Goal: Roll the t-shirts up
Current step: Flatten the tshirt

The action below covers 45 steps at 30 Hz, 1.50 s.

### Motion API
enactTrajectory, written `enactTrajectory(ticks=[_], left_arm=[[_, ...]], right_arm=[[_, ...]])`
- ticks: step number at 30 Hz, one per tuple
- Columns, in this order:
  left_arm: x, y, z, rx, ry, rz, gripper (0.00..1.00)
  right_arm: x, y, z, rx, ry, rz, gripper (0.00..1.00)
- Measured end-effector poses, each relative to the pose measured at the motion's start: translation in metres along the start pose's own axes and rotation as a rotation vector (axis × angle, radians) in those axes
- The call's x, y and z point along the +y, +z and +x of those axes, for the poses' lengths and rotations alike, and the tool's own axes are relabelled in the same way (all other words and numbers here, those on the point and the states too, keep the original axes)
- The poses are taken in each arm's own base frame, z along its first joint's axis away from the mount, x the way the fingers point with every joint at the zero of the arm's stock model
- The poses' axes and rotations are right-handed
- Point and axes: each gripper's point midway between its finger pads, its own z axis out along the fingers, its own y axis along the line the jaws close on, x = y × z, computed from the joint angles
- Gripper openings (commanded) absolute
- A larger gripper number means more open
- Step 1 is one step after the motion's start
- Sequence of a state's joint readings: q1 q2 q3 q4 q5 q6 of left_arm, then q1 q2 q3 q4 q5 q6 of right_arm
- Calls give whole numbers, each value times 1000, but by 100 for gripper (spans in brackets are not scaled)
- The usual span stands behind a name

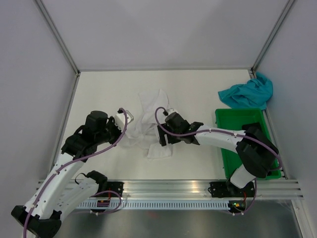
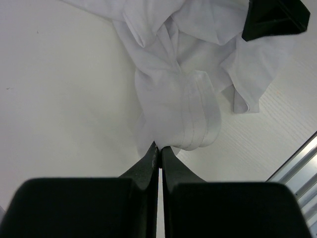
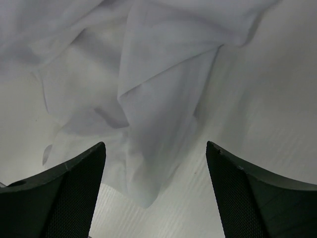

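Note:
The white t-shirt (image 1: 148,126) lies crumpled in the middle of the table. My left gripper (image 1: 128,120) is at its left edge, and in the left wrist view the gripper (image 2: 159,147) is shut, its tips pinching a folded hem of the white t-shirt (image 2: 188,99). My right gripper (image 1: 162,137) is over the shirt's right side. In the right wrist view it (image 3: 156,151) is open, with a fold of the white t-shirt (image 3: 158,109) lying between its fingers. The teal-blue t-shirt (image 1: 247,92) lies bunched at the back right.
A green crate (image 1: 237,116) stands at the right edge, just in front of the teal shirt and beside the right arm. Grey walls close in the table on three sides. An aluminium rail (image 1: 168,188) runs along the near edge.

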<state>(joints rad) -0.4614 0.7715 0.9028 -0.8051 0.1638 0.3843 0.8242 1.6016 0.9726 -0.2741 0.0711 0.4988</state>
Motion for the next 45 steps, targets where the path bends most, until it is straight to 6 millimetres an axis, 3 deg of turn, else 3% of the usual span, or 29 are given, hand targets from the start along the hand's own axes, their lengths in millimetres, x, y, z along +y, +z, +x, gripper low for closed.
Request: enactTrajectory(ticks=[2,5,6,8,9,11,12,14,17,20,22,25,27,28,30,33,37,39,42,45], left_arm=[[-1,2,5,13,-2,0,2],[-2,2,10,18,-2,-1,2],[-2,0,10,15,-1,-2,2],[-5,-3,10,5,7,3,8],[-7,-6,11,1,15,14,18],[-18,-8,15,6,44,72,37],[-24,-8,19,13,56,108,53],[-38,-7,32,43,83,187,63],[-55,-5,52,107,93,286,69],[-62,-4,58,137,99,330,70],[-62,-5,58,136,105,333,70],[-60,-7,55,121,110,321,71],[-57,-8,53,108,118,299,72],[-54,-9,52,105,122,282,72],[-50,-9,51,102,126,254,72],[-44,-10,49,91,132,221,73],[-41,-9,46,75,139,200,73],[-40,-7,46,77,137,198,73],[-39,-2,46,91,124,202,73],[-39,1,47,96,115,201,73]], right_arm=[[12,4,24,27,-12,-32,82],[14,9,53,66,1,-44,54],[12,10,59,74,13,-42,33],[9,13,65,72,41,-39,14],[8,14,66,60,58,-41,1],[3,12,66,26,91,-30,0],[-3,9,65,5,100,-7,0],[-13,0,59,-33,107,22,0],[-36,-9,28,-108,145,57,0],[-89,-17,-29,-188,216,174,6],[-120,-23,-83,-262,242,254,23],[-140,-29,-155,-356,241,294,52],[-149,-28,-201,-388,241,299,65],[-152,-27,-222,-409,239,299,67],[-158,-27,-240,-428,232,307,74],[-163,-27,-215,-393,226,326,79],[-166,-22,-124,-251,204,355,81],[-173,-18,-90,-180,198,378,81],[-183,-12,-59,-101,192,411,81],[-189,-6,-44,-66,193,428,77]])
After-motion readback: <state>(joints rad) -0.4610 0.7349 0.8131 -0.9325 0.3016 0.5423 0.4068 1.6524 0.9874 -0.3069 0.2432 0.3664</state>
